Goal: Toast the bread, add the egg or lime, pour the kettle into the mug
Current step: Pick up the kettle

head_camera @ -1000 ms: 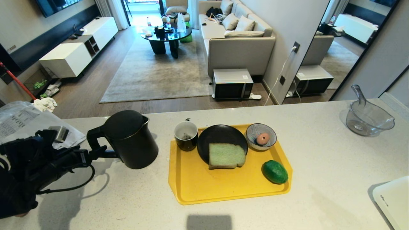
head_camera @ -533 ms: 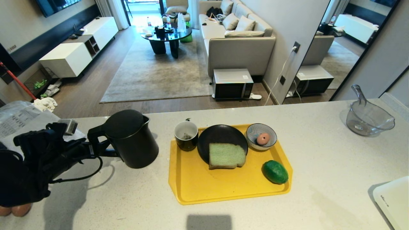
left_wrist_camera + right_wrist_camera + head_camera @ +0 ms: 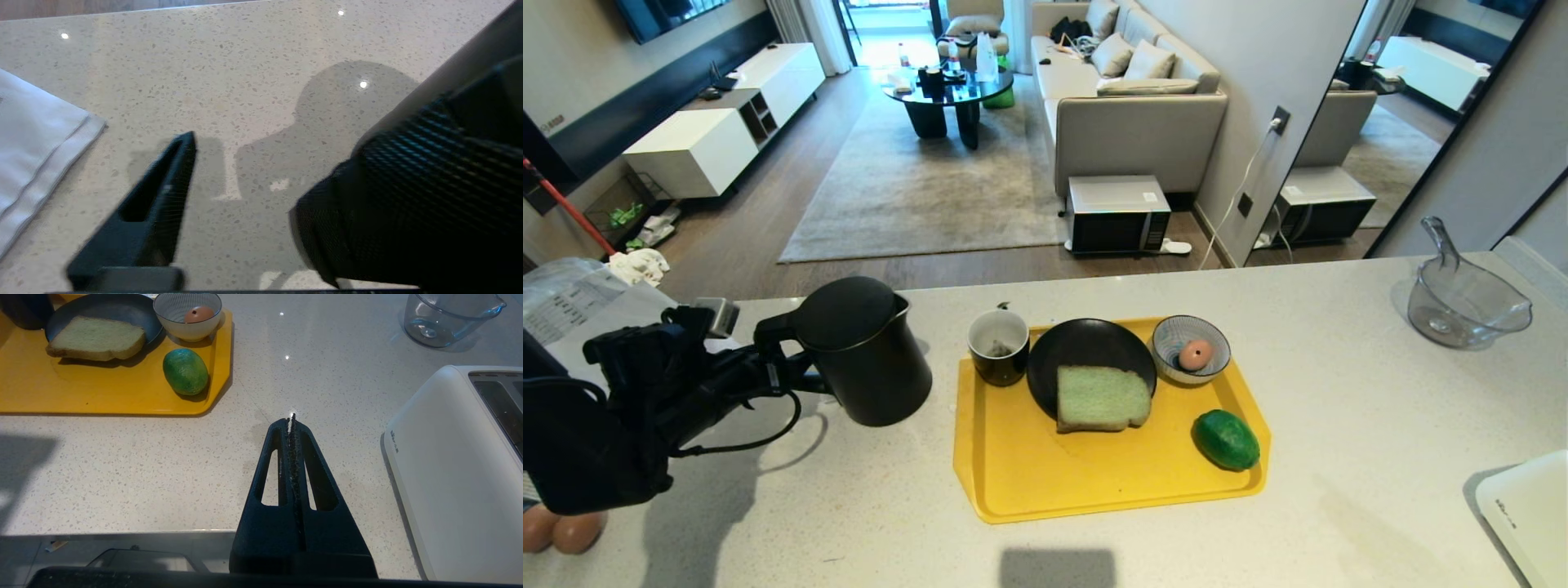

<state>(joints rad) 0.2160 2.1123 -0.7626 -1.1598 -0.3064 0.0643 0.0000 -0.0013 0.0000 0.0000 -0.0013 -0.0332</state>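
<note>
The black kettle [image 3: 862, 351] stands on the counter left of the yellow tray [image 3: 1045, 482]. My left gripper [image 3: 783, 377] is open at the kettle's loop handle, one finger [image 3: 163, 192] out over bare counter, with a dark mass close on the other side. On the tray, the mug [image 3: 999, 347] stands beside a black plate [image 3: 1086, 339]. The pale green bread [image 3: 1101, 398] lies across the plate's near rim. An egg [image 3: 1195, 354] sits in a striped bowl [image 3: 1172, 333], and the lime [image 3: 1226, 439] lies near the tray's right corner. My right gripper [image 3: 291, 416] is shut and empty over the counter.
A white toaster [image 3: 457, 469] stands right of my right gripper, showing at the head view's lower right corner [image 3: 1527, 514]. A clear jug [image 3: 1462, 302] sits at the far right. Papers [image 3: 572, 310] lie at the far left, with two brown eggs [image 3: 556, 531] by the near left edge.
My left arm has moved forward and to the right, up to the kettle's handle. The kettle has shifted slightly to the right. The right arm has not moved.
</note>
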